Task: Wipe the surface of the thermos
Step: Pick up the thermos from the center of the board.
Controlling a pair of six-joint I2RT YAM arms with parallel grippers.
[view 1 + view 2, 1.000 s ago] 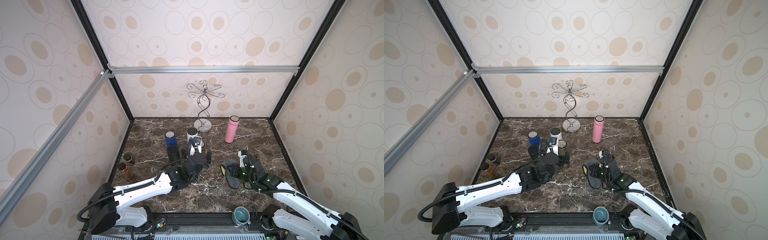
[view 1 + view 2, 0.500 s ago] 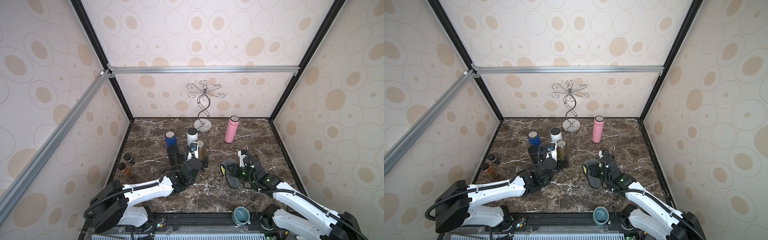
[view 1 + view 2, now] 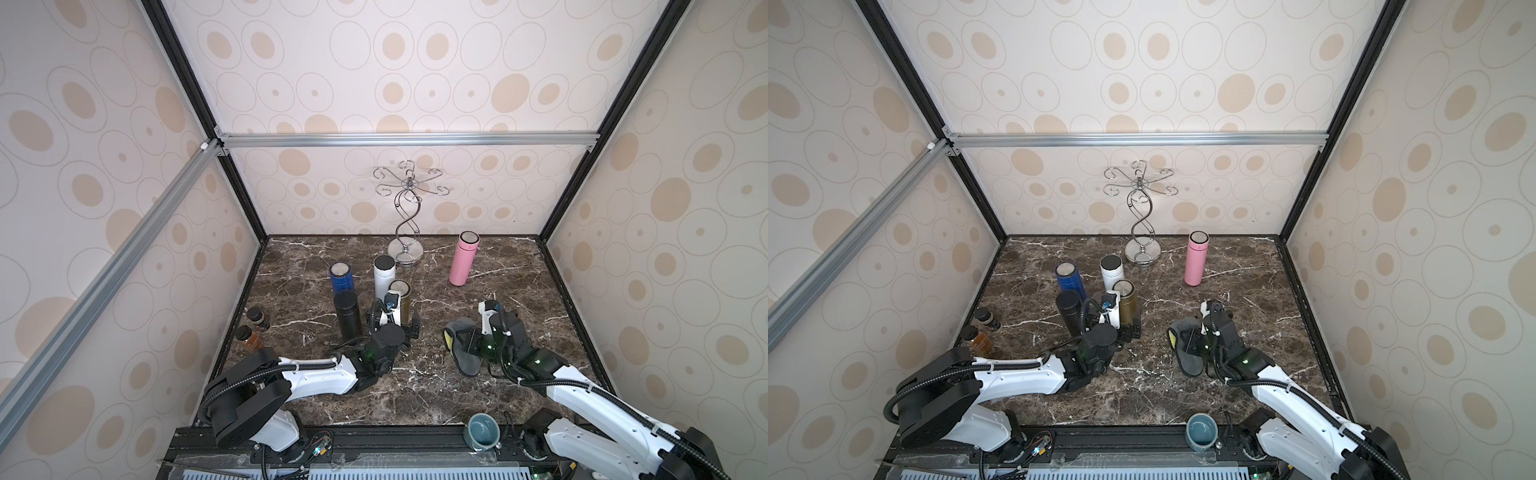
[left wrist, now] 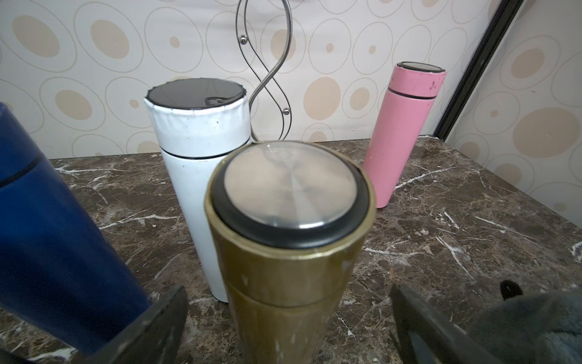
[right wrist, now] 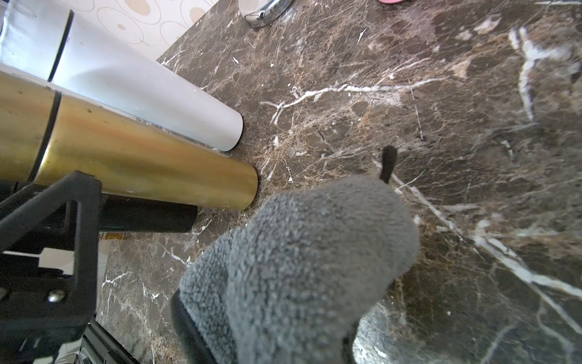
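Purpose-built robot test cell, not a lived-in room. Wallpapered panels (image 3: pixel 415 62) with beige ovals sit in a frame of black posts (image 3: pixel 191 83) and aluminium rails (image 3: pixel 407 139), enclosing a dark marble-pattern bench (image 3: pixel 436 390). A left arm (image 3: pixel 320 376) and a right arm (image 3: pixel 602 411), white with exposed cables, are mounted at its front edge.

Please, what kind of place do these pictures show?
Most likely a robot test booth, not a real home. Its wallpapered panels in an aluminium frame enclose a marble-look tabletop. A left arm and a right arm are mounted at its front edge, and thermoses stand on it.
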